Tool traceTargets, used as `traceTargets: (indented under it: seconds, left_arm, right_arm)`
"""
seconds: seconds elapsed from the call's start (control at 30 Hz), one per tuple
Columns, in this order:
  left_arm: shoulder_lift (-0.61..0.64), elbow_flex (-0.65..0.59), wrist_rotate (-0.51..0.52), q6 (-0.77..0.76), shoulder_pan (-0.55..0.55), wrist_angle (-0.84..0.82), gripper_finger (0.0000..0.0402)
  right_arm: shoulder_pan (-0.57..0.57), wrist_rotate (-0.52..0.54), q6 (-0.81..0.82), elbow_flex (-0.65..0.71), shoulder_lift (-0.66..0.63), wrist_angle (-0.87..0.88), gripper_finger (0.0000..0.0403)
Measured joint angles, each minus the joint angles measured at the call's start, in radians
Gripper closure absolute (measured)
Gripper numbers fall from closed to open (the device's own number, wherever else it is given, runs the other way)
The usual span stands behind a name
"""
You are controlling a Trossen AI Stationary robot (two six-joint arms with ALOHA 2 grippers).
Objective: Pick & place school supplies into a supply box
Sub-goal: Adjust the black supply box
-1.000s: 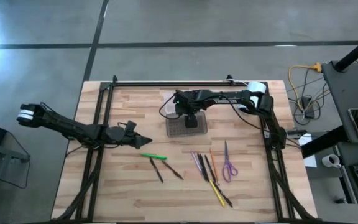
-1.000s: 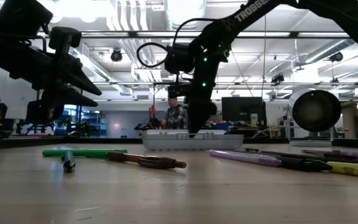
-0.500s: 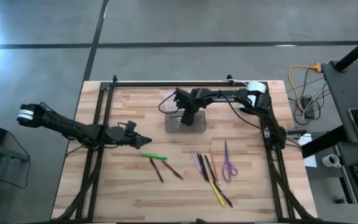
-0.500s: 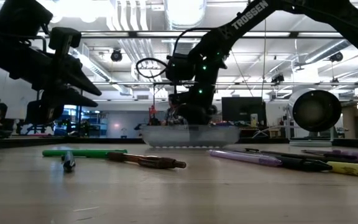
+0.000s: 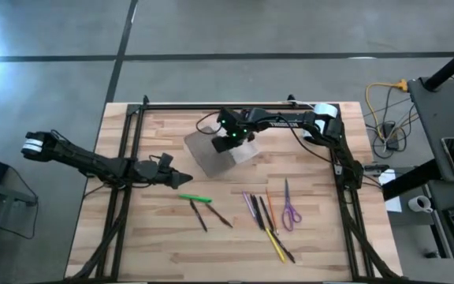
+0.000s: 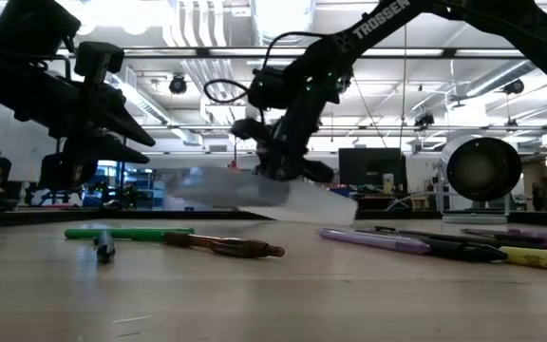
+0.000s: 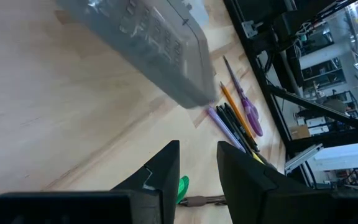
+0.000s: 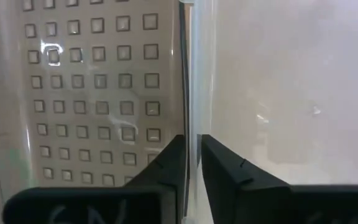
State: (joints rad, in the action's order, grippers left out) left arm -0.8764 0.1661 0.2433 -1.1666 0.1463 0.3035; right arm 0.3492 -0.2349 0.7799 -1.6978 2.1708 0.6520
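Right gripper (image 8: 191,163) pinches the supply box (image 5: 221,151), tilted and blurred above the table (image 5: 164,229).

Two slim dark jointed arms, white TROSSEN lettering on one, black looping cable, green indicator lights near its wrist.

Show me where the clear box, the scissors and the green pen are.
clear box (image 5: 211,154): high view, its grey half.
scissors (image 5: 291,215): high view, the purple handles.
green pen (image 5: 195,199): high view, mid-barrel.

Supply box (image 5: 217,152) behind pens (image 5: 262,213); scissors (image 5: 289,207) right of pens.
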Motion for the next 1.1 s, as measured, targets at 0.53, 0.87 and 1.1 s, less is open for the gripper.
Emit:
traceTargets:
  seconds: [0.53, 0.87, 1.1]
  left_arm:
    - [0.0, 0.0, 0.0, 0.005, 0.0, 0.0, 0.0309]
    - [0.0, 0.0, 0.002, 0.005, 0.0, 0.009, 0.0309]
    - [0.0, 0.0, 0.011, 0.005, 0.0, 0.011, 0.0309]
  right_arm:
    - [-0.008, 0.104, -0.325, -0.062, -0.029, 0.066, 0.0261]
    - [-0.064, 0.537, -1.422, -0.06, -0.093, 0.37, 0.0231]
    - [-0.088, 0.46, -1.403, -0.053, -0.094, 0.356, 0.0234]
